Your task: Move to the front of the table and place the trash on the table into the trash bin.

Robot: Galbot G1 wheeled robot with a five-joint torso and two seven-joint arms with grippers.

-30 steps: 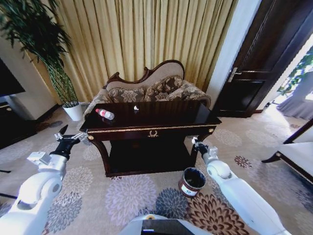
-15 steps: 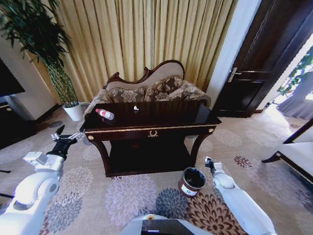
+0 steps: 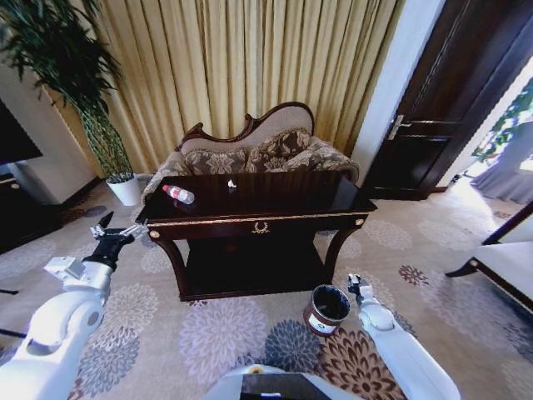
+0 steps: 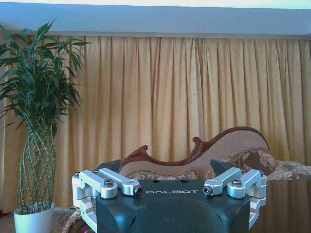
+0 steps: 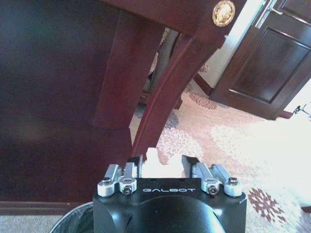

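The dark glossy table (image 3: pixel 275 202) stands in front of me. On it lie a clear bottle (image 3: pixel 178 194) with a red label near the left end and a small white scrap (image 3: pixel 232 183) farther back. The dark brown trash bin (image 3: pixel 326 308) sits on the carpet by the table's right leg. My right gripper (image 3: pixel 354 286) hangs low, just right of the bin's rim. In the right wrist view that gripper (image 5: pixel 163 165) is opening around a white crumpled scrap (image 5: pixel 153 158), with the bin's rim (image 5: pixel 73 221) just below it. My left gripper (image 3: pixel 122 227) is open beside the table's left corner.
An ornate sofa (image 3: pixel 258 150) stands behind the table before gold curtains. A tall potted plant (image 3: pixel 112 158) is at the back left and a dark door (image 3: pixel 450 117) at the right. A white low bench (image 3: pixel 508 258) edges in at the far right. Patterned carpet lies around the bin.
My right gripper has dropped from beside the table's right leg to just right of the bin's rim. The left gripper has barely shifted.
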